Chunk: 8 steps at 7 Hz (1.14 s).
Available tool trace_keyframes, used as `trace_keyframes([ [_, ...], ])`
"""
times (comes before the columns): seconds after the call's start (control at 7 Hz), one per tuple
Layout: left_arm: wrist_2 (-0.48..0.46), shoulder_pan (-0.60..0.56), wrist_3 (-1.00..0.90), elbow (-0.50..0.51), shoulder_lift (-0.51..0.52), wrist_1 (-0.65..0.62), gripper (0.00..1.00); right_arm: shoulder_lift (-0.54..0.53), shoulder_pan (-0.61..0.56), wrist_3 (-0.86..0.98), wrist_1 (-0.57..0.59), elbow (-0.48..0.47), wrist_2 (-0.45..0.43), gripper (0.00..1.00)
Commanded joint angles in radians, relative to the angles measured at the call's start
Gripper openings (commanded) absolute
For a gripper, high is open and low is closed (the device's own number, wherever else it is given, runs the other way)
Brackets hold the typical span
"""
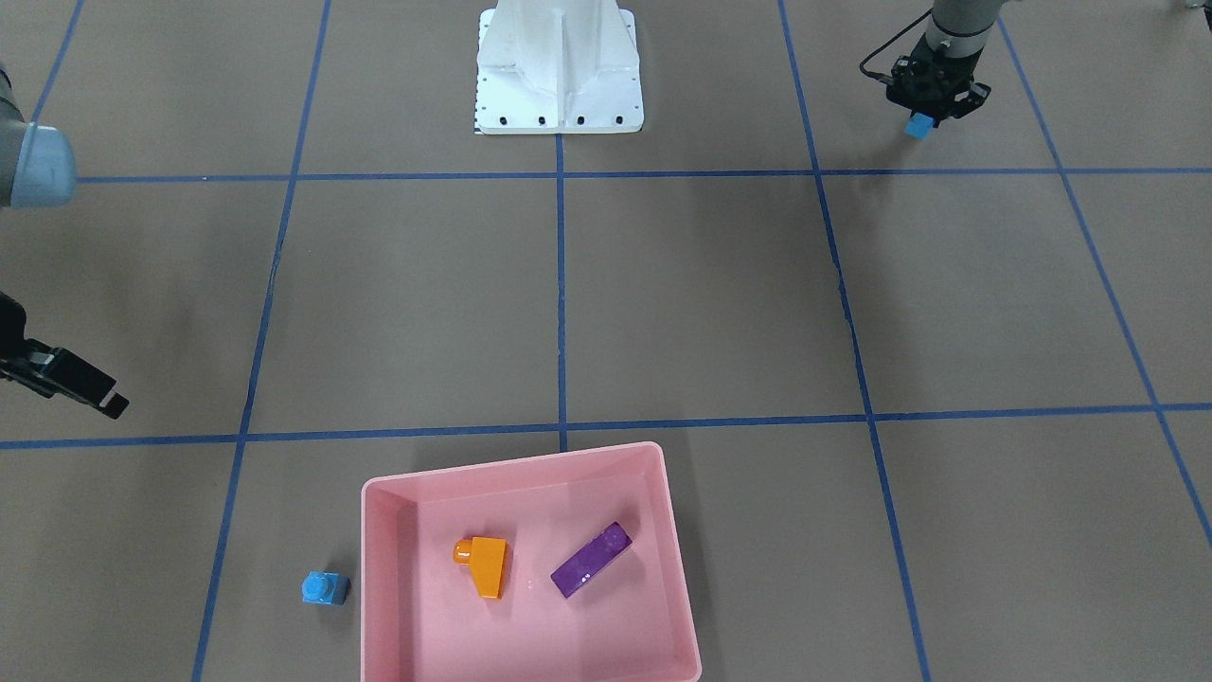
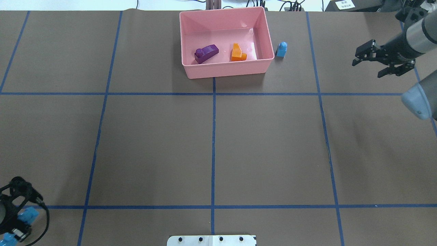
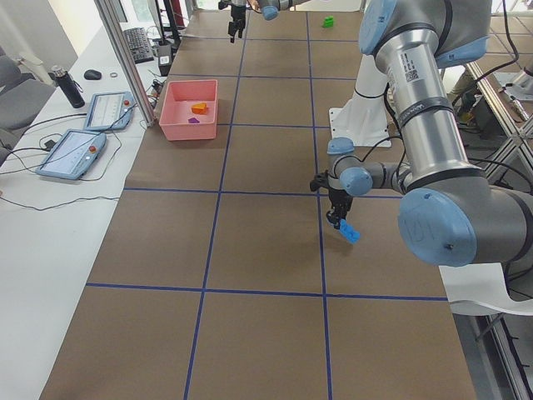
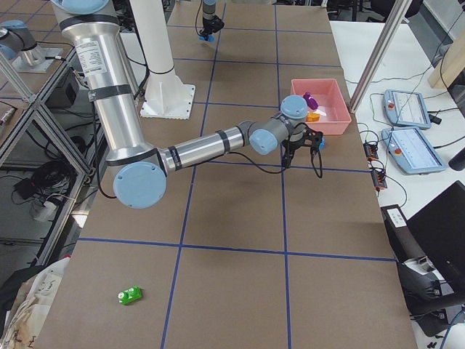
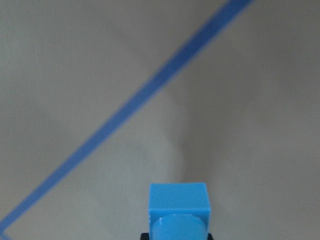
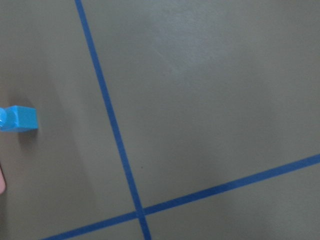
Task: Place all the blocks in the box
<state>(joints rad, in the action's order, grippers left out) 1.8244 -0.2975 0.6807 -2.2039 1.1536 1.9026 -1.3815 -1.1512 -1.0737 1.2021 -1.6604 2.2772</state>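
The pink box (image 2: 225,70) stands at the far middle of the table and holds the orange sloped block (image 2: 237,53) and the long purple block (image 2: 206,54). The small one-stud light blue block (image 2: 281,49) stands on the table just right of the box, also in the right wrist view (image 6: 19,118). My left gripper (image 2: 17,222) is shut on the long light blue block (image 5: 178,210), near the table's near left corner, a little above the surface. My right gripper (image 2: 366,70) is open and empty, right of the small block. The green block (image 4: 130,295) lies far off at the right end.
The white robot base (image 1: 559,71) stands at the near middle edge. Blue tape lines divide the brown table (image 2: 273,143) into squares. Tablets and cables (image 3: 83,133) lie on the bench beyond the box.
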Motion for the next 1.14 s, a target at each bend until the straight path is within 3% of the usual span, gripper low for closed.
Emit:
trace_keyframes([
  [0.0,0.058,-0.203,-0.001,0.012,0.355,-0.230,0.00,-0.231,-0.048,0.242,-0.009,-0.088,-0.001,1.00],
  [0.14,0.058,-0.254,0.000,0.012,0.523,-0.381,0.00,-0.340,-0.070,0.350,-0.018,-0.110,-0.005,1.00],
  [0.43,0.062,-0.326,0.154,0.170,0.840,-0.424,0.00,-0.611,-0.077,0.583,-0.186,-0.108,-0.015,1.00],
  [0.57,0.067,-0.357,0.239,0.267,0.968,-0.410,0.00,-0.695,-0.108,0.729,-0.194,-0.098,-0.018,1.00],
  [0.86,0.067,-0.425,0.379,0.558,1.267,-0.357,0.00,-0.778,-0.281,1.116,-0.200,0.026,-0.002,1.00],
  [1.0,0.064,-0.439,0.435,0.705,1.329,-0.211,0.00,-0.794,-0.329,1.259,-0.203,0.112,-0.002,1.00],
])
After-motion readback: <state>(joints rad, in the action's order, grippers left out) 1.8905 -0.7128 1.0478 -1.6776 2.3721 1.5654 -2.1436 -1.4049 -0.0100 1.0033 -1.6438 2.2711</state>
